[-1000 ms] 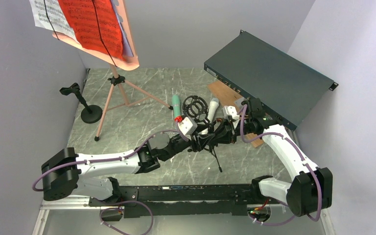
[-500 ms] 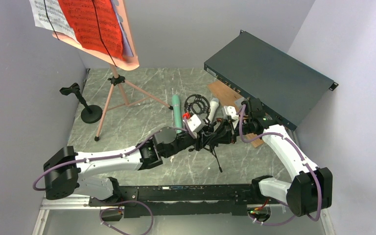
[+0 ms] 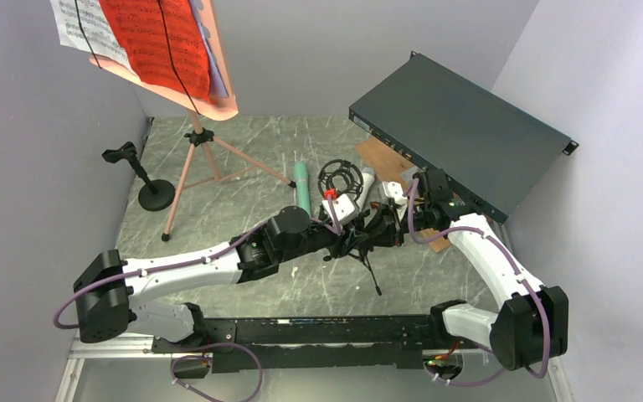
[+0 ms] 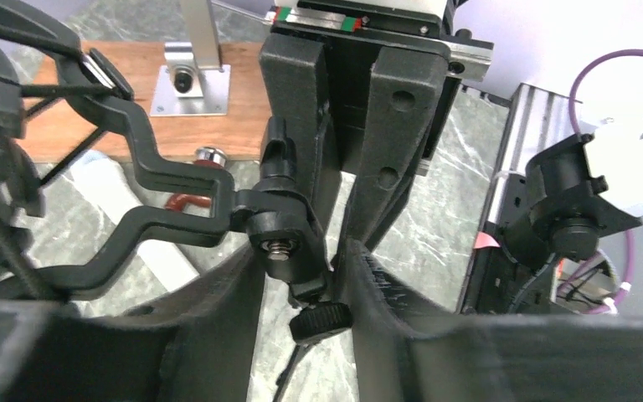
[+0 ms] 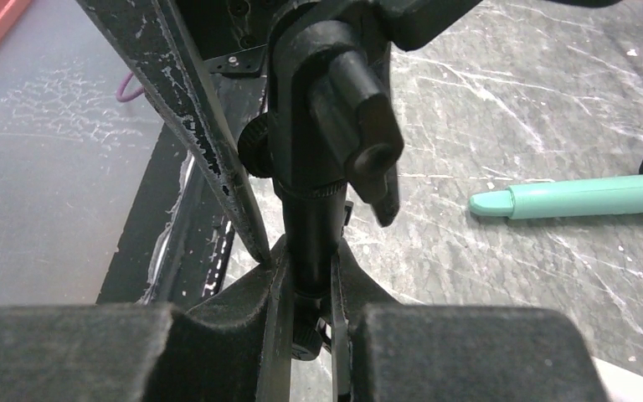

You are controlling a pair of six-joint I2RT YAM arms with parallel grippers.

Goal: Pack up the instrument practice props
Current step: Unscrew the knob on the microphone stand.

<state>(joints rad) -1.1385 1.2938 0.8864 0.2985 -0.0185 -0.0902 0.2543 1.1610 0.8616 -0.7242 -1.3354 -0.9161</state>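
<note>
- Right gripper (image 5: 308,280) clenched on the black microphone mount's (image 5: 326,117) stem, near the desk (image 3: 243,142) centre.
- Left gripper (image 4: 301,276) jaws apart, straddling that mount's pivot joint.
- Green microphone (image 3: 302,186) lies nearby.

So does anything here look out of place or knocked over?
The green microphone lies flat on the table, in no mount. The black microphone mount looks tipped sideways, its stem clamped in the right gripper.

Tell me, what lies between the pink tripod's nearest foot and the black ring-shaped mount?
The green microphone lies flat there; the top external view shows it.
</note>
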